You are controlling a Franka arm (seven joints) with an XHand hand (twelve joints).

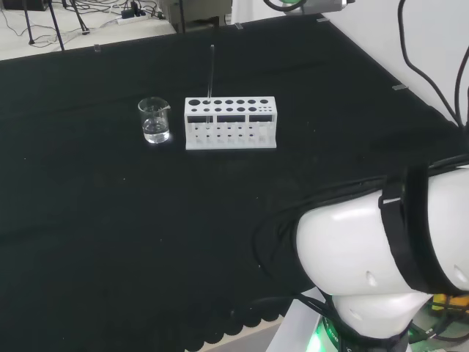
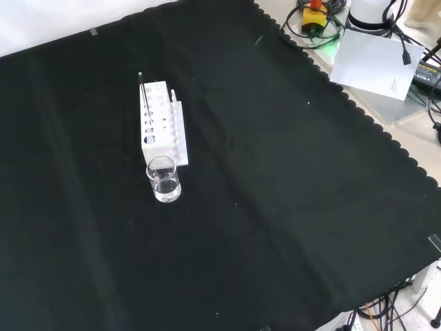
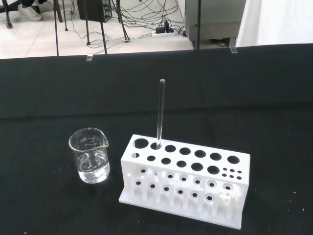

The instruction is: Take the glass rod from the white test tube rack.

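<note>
A white test tube rack (image 1: 231, 123) sits on the black cloth (image 1: 110, 220). It has two rows of round holes on top and more small holes on its front side. A thin glass rod (image 1: 211, 73) stands straight up in one hole of the rack. In the wrist view the glass rod (image 3: 159, 112) is in the back row, in the second hole from the end nearest the beaker. Its bottom part goes down into the white test tube rack (image 3: 183, 178) and is hidden there.

The rod is clear and thin, so it is hard to see against the dark cloth in the head view. In the front view the glass rod (image 2: 142, 93) is a faint line, with a tiny bright tip at its top end.

A small glass beaker (image 1: 154, 120) stands just beside the rack, on its left in the head view. They do not touch. In the front view the glass beaker (image 2: 164, 179) is in front of the near end of the white test tube rack (image 2: 160, 127). The glass beaker (image 3: 90, 155) has some clear liquid at the bottom, a little spout and faint marks on its side.

The big white shape at the lower right of the head view is the robot arm (image 1: 381, 249). It is cut off by the edge. I cannot tell how the hand's fingers are set. Nothing but the rack is touching the rod.
</note>
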